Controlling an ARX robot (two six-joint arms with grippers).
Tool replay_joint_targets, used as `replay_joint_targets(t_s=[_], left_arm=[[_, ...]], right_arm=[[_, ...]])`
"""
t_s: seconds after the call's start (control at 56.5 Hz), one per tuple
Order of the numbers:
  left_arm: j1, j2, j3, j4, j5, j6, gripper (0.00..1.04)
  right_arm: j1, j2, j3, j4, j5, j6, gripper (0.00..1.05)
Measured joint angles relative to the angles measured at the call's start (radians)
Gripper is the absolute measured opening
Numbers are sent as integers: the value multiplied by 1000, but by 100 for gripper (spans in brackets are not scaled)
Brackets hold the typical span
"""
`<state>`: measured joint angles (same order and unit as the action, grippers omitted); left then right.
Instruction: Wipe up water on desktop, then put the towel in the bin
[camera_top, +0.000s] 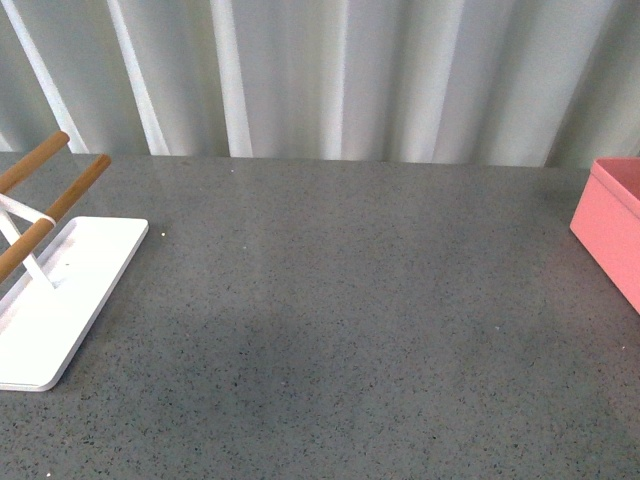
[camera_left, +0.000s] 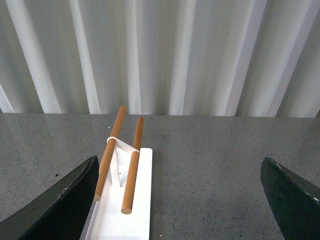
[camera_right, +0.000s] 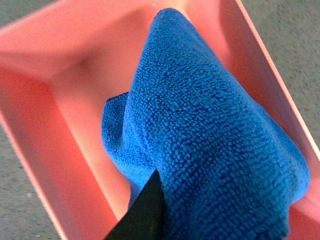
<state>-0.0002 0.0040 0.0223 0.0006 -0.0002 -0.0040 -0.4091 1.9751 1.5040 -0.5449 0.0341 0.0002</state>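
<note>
The towel (camera_right: 210, 140) is seen in the right wrist view draped down into the bin (camera_right: 45, 100), its lower fold resting against the bin's floor while its upper part rises toward the right gripper (camera_right: 165, 220). One dark finger (camera_right: 142, 212) is visible against the cloth; whether the jaws are clamped on it or parted cannot be told. The left gripper (camera_left: 180, 200) is held over the counter (camera_top: 340, 330) with its jaws wide apart and nothing between them.

Risks are judged as follows: if released too near the wall, the towel could hang over the rim; fuzzy fibres could snag a finger on withdrawal and drag the cloth out.

Counted: one towel, one bin, one white tray (camera_top: 60, 300), two wooden rods (camera_left: 122, 165). No water is discernible on the counter.
</note>
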Motion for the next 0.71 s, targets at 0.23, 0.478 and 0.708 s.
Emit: replay_joint_targets(t_s=[0.23, 0.478, 0.708], left_arm=[[0, 0, 0, 0, 0, 0, 98], [0, 0, 0, 0, 0, 0, 98], [0, 0, 0, 0, 0, 0, 98]], right_arm=[[-31, 3, -88, 39, 41, -143, 67], [-43, 24, -144, 74, 47, -241, 98], [-19, 8, 64, 106, -48, -214, 98]])
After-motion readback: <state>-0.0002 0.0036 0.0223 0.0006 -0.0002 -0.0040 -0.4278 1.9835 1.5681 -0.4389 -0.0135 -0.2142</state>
